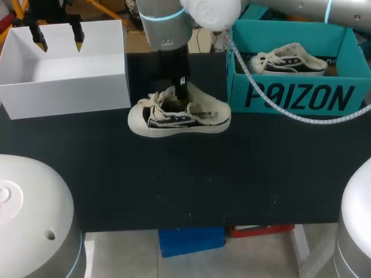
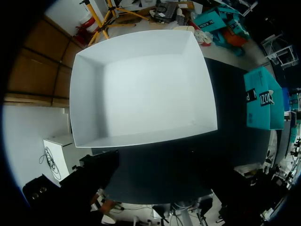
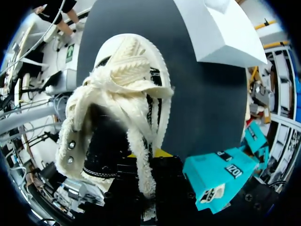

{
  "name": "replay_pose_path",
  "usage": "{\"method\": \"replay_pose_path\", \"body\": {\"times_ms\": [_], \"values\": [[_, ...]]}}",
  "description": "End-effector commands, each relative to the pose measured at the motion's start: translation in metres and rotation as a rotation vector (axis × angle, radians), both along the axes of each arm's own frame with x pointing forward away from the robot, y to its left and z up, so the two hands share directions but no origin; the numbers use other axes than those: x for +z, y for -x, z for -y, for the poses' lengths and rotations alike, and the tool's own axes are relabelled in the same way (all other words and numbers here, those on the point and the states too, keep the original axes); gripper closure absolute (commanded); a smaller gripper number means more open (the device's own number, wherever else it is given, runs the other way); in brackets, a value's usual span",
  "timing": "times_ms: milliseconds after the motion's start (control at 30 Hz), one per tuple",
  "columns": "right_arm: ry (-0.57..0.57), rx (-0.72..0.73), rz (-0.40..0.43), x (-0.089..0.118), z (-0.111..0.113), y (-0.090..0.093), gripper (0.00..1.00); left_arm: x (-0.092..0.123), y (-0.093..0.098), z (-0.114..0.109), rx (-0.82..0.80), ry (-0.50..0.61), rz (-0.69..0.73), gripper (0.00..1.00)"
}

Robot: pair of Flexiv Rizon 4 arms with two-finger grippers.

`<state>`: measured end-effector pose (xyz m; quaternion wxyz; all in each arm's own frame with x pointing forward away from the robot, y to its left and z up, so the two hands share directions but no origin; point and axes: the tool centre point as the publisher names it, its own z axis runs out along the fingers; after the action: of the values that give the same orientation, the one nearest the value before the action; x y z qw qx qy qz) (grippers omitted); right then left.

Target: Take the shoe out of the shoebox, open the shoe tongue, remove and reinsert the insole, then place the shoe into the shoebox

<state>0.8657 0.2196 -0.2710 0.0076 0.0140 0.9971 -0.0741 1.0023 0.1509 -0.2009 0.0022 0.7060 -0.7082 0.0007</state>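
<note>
A cream low-top shoe (image 1: 179, 119) with dark side patches and fleece lining hangs above the black table (image 1: 191, 179), toe to the left. My right gripper (image 1: 183, 92) comes straight down into its opening and is shut on the fleecy edge of the shoe's collar. In the right wrist view the shoe (image 3: 127, 61) stretches ahead of the gripper (image 3: 146, 160), and a fleece strip runs between its black fingers. The teal shoebox (image 1: 301, 98) stands open at the right. My left gripper (image 1: 58, 39) hangs open over the white box (image 1: 64, 92), holding nothing.
A second matching shoe (image 1: 290, 61) lies inside the teal shoebox. A white coiled cable (image 1: 278, 107) drapes across the shoebox front. Seen from the left wrist, the white box (image 2: 141, 89) is empty. The teal shoebox (image 3: 214, 176) sits beside the right gripper.
</note>
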Motion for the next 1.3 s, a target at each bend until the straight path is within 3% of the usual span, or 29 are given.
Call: {"method": "replay_pose_path", "body": {"times_ms": [33,400,967,1000,1067,1100,1167,1200,1233,1300], "values": [[-0.029,-0.001,-0.010,-0.048,-0.001,0.010,1.00,0.001,0.001,0.001,0.002,-0.002,-0.001,0.00],[-0.038,0.005,-0.056,-0.106,-0.002,0.012,1.00,0.001,0.001,0.001,0.002,-0.002,-0.001,0.00],[0.002,-0.009,-0.063,-0.128,0.004,0.000,1.00,0.001,0.001,0.001,0.002,-0.002,-0.001,0.00],[0.004,-0.013,-0.060,-0.128,0.004,-0.001,0.94,0.001,0.001,0.001,0.002,-0.002,-0.001,0.00],[0.006,-0.014,-0.058,-0.128,0.005,-0.001,0.95,0.001,0.001,0.001,0.002,-0.002,-0.001,0.00],[0.006,-0.020,-0.058,-0.128,0.006,-0.001,0.87,0.001,0.001,0.001,0.002,-0.002,-0.001,0.00],[0.009,-0.021,-0.051,-0.123,0.009,0.000,0.53,0.001,0.001,0.001,0.002,-0.002,-0.001,0.00],[0.012,-0.030,-0.042,-0.119,0.010,0.000,0.45,0.001,0.001,0.001,0.002,-0.002,-0.001,0.00],[0.010,-0.039,-0.036,-0.115,0.012,0.000,0.26,0.001,0.001,0.001,0.002,-0.002,-0.001,0.00],[0.008,-0.045,-0.017,-0.101,0.015,0.000,0.02,0.001,0.001,0.001,0.002,-0.002,-0.001,0.00]]}}
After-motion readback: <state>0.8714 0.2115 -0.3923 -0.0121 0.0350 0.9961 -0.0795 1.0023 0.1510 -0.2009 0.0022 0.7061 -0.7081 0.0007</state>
